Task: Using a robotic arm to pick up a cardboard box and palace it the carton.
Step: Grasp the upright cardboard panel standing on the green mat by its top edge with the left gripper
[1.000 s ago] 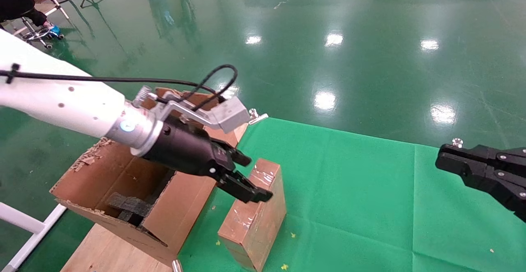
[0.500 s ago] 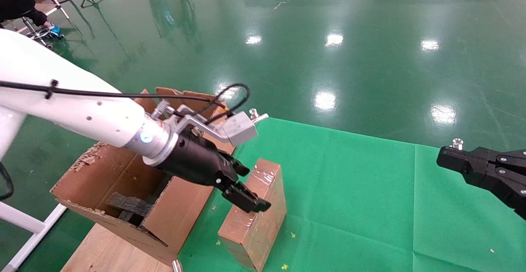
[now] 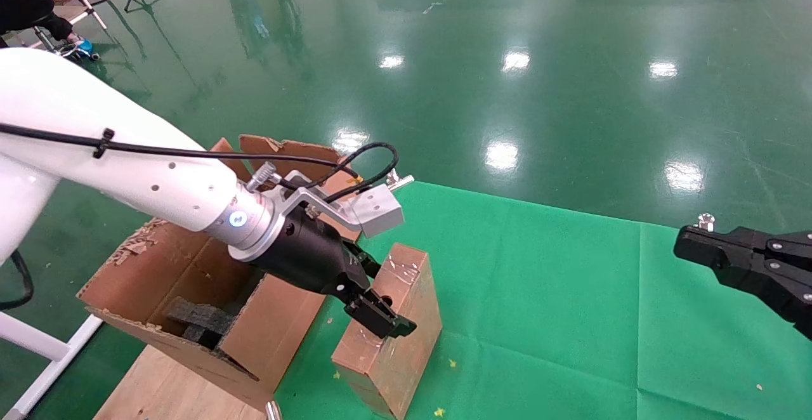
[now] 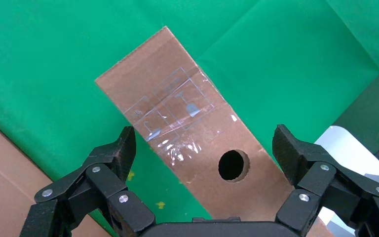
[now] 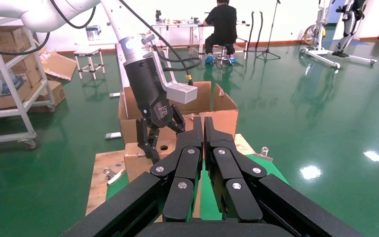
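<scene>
The small cardboard box (image 3: 409,344) stands on its narrow side on the green cloth, with the round hole and clear tape on its upper face. The white robotic arm (image 3: 127,172) reaches over the carton. Its left gripper (image 3: 388,296) is open and low over the box. In the left wrist view the box (image 4: 177,113) lies between the two fingers (image 4: 123,148), which stand apart from its sides. The large carton (image 3: 190,268), with black foam (image 3: 196,315) inside, stands just left of the box. My right gripper (image 3: 682,245) is shut and empty at the far right.
A green cloth (image 3: 539,312) covers the work surface. A wooden board (image 3: 158,388) lies under the carton. Metal clamps (image 3: 396,179) hold the cloth's edges. The right wrist view shows a seated person (image 5: 222,24) and shelving (image 5: 10,74) far off on the green floor.
The left gripper has come down and nearer over the small box, and its open fingers now straddle the upper face. The right gripper has not moved.
</scene>
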Available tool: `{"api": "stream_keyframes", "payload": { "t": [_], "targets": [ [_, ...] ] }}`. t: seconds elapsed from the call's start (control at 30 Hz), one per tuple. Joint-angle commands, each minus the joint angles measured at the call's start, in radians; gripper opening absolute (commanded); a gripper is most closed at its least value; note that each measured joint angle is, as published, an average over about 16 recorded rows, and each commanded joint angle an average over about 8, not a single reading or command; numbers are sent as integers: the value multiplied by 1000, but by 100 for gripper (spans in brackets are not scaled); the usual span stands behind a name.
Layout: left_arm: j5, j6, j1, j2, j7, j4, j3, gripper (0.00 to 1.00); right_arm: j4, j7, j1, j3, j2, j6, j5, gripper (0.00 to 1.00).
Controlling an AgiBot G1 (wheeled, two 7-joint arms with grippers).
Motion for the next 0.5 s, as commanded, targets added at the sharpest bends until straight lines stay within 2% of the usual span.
{"api": "stream_keyframes", "payload": {
  "t": [0.03,0.1,0.13,0.5],
  "targets": [
    [1,0,-1,0,0,0,1,34,0,0,0,0,0,0,0,100],
    [0,0,0,0,0,0,-1,9,0,0,0,0,0,0,0,100],
    [0,0,0,0,0,0,-1,2,0,0,0,0,0,0,0,100],
    [-5,1,4,-2,0,0,-6,0,0,0,0,0,0,0,0,100]
  ]
}}
